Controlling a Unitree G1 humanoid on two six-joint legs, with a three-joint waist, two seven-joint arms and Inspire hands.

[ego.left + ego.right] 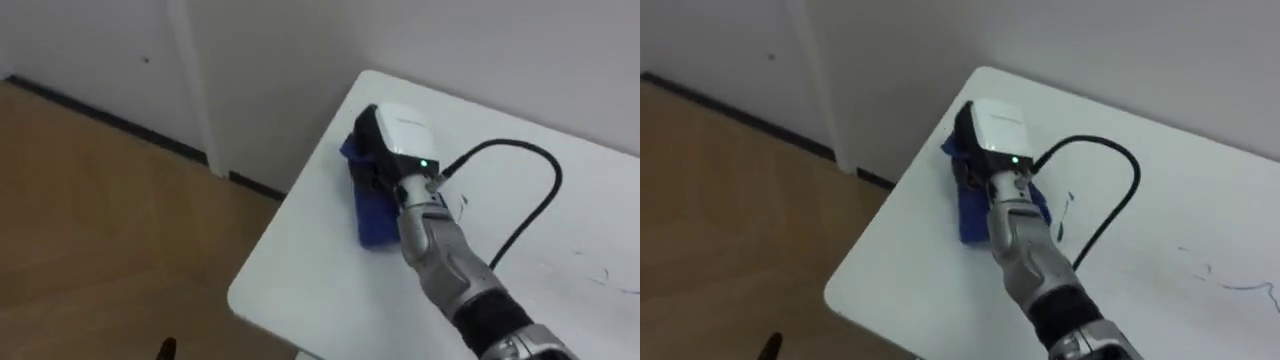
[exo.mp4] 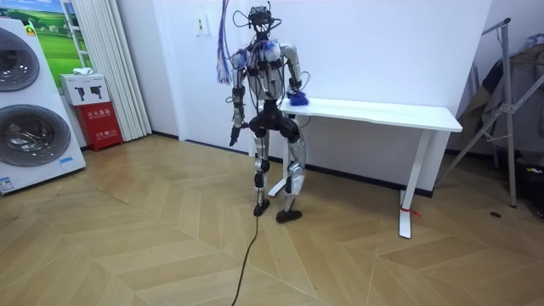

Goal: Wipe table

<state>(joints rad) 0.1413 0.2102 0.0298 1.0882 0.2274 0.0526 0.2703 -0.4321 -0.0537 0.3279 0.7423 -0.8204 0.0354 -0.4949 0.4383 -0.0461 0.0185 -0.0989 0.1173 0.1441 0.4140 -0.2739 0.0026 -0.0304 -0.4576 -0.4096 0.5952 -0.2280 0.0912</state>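
Note:
A blue cloth (image 1: pixel 368 215) lies crumpled near the left corner of the white table (image 1: pixel 320 270), close to its edge. My right hand (image 1: pixel 400 135) comes in from the lower right and rests on top of the cloth, its fingers curled down over the cloth's far end. In the room view the cloth (image 2: pixel 298 99) is a blue spot at the table's (image 2: pixel 382 111) end, where I stand facing the wall. My left hand (image 2: pixel 231 136) hangs at my side, away from the table. Faint blue pen marks (image 1: pixel 1225 283) show on the tabletop to the right.
The table stands against a white wall (image 1: pixel 300 60), with wooden floor (image 1: pixel 100 220) beyond its left edge. In the room view, washing machines (image 2: pixel 25 102) and a red box (image 2: pixel 99 123) stand far left, and a metal rack (image 2: pixel 510 110) far right.

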